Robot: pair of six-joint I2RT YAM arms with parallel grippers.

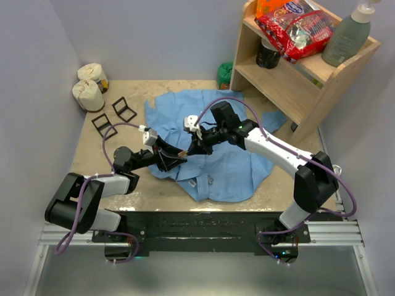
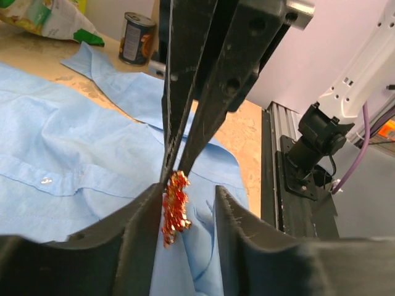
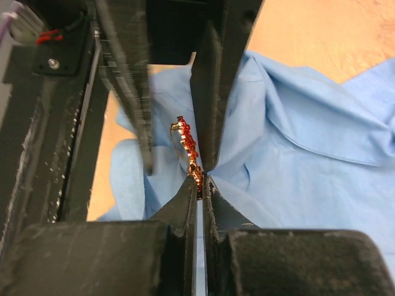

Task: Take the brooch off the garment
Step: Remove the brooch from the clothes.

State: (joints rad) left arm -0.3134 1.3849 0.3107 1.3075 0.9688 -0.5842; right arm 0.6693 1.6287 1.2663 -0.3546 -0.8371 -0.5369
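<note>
The brooch [image 2: 174, 209], a red-and-gold sprig, sits just above the garment [image 1: 234, 163], over the part of the light-blue shirt on my left. The shirt lies rumpled and spread on the table [image 1: 86, 157]. My right gripper [image 3: 199, 180] is pinched tight on one end of the brooch, its tips meeting around the metal. My left gripper [image 2: 188, 196] stands apart, one finger on each side of the brooch. The brooch hangs close against one of them, but I cannot tell whether it touches. The pin is not through the cloth. A wooden shelf [image 1: 296, 74] stands at the table's far right corner.
</note>
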